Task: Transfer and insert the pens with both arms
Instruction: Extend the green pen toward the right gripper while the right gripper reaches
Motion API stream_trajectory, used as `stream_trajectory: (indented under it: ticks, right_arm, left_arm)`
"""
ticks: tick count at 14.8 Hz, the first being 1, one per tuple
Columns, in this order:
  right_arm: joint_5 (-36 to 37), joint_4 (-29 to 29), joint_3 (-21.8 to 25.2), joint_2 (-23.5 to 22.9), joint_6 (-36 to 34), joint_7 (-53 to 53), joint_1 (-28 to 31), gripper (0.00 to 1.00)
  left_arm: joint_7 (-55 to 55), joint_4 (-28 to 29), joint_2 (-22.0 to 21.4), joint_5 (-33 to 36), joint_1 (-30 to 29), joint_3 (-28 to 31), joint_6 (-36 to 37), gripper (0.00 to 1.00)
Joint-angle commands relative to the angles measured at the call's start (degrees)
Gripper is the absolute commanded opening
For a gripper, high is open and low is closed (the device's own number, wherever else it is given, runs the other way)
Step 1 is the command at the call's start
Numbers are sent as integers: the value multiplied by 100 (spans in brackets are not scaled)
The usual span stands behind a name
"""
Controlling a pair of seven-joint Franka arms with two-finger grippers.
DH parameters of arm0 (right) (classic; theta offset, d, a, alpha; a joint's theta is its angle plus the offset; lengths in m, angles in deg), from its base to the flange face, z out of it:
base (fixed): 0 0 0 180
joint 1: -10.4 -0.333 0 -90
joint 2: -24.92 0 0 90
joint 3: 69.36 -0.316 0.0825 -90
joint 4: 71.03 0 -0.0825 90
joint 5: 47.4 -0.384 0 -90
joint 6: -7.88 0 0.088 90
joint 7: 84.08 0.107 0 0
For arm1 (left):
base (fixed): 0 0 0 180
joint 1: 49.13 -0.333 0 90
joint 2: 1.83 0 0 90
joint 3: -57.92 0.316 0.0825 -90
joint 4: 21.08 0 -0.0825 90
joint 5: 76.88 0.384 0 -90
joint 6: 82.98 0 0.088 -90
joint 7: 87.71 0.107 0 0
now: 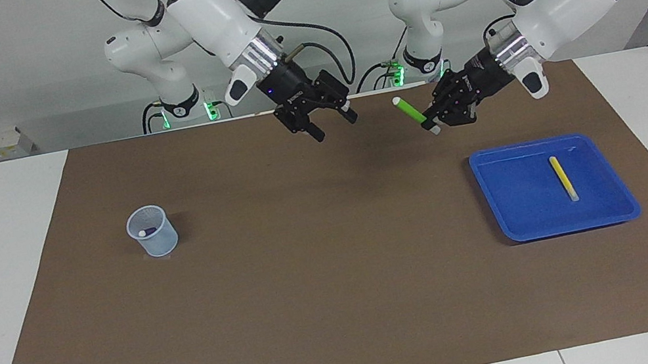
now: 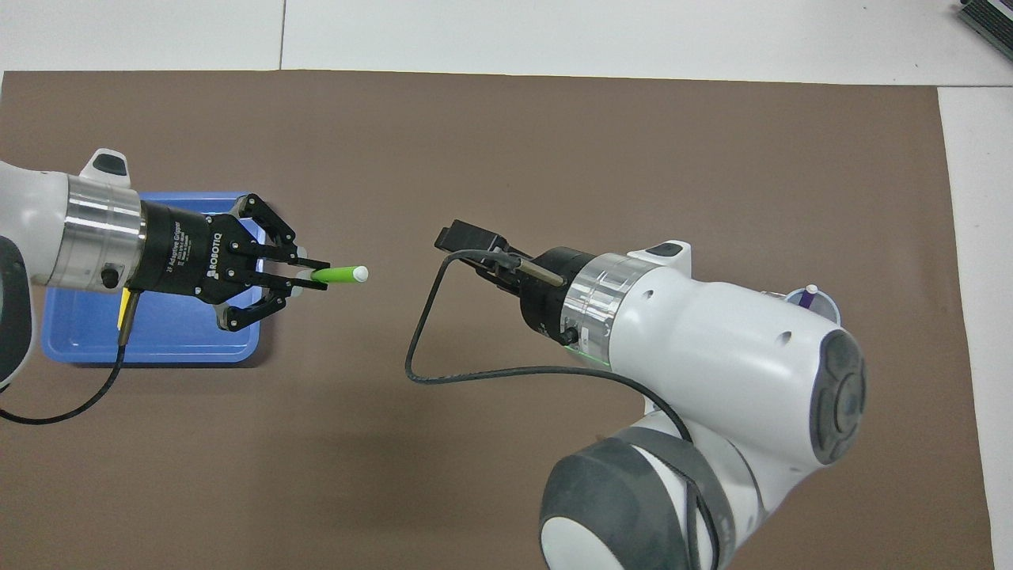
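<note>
The left gripper (image 1: 434,121) is up in the air near the top middle of the facing view, over the brown mat (image 1: 347,311). Its fingers are squeezed tight on the green pen (image 1: 409,109), which sticks out toward the right gripper (image 1: 333,125). The right gripper is also up over the mat, just beside the pen's tip, with its fingers spread apart and nothing in them. The yellow pen (image 1: 562,178) lies in the blue tray (image 1: 524,220) at the right of the facing view. The purple pen (image 2: 805,299) stands in the little cup (image 1: 152,231) at the left.
</note>
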Motion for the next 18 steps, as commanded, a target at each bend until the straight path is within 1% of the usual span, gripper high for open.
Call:
stream_trajectory:
  ticks: [1, 5, 8, 10, 11, 12, 13, 15, 18]
  right_arm:
    - [-119, 85, 10, -57, 97, 64, -203, 100]
    - [-119, 76, 1, -39, 264, 72, -554, 100]
    - [-40, 85, -7, -56, 343, 151, -652, 100]
    - [-31, 85, 1, -214, 728, 143, -827, 98]
    - [-31, 93, 1, -241, 773, 134, -828, 97]
    - [-31, 111, 1, -241, 783, 134, -828, 95]
    - [-22, 155, 1, -250, 783, 117, -828, 87]
    - [-22, 269, 1, -320, 774, 99, -828, 81]
    - [-22, 401, 1, -355, 765, 73, -749, 67]
  left_arm:
    - [-277, 316, -277, -120, 189, 74, -275, 0]
    - [-444, 368, -312, -120, 320, 73, -389, 0]
    - [-550, 421, -382, -111, 338, 73, -416, 0]
    - [-568, 517, -478, -111, 338, 73, -407, 0]
    - [-568, 553, -496, -111, 338, 73, -398, 0]
    - [-576, 562, -514, -111, 338, 73, -389, 0]
    - [-576, 571, -523, -111, 338, 73, -372, 0]
    - [-576, 658, -584, -111, 338, 65, -389, 0]
    - [-568, 694, -602, -111, 338, 65, -398, 0]
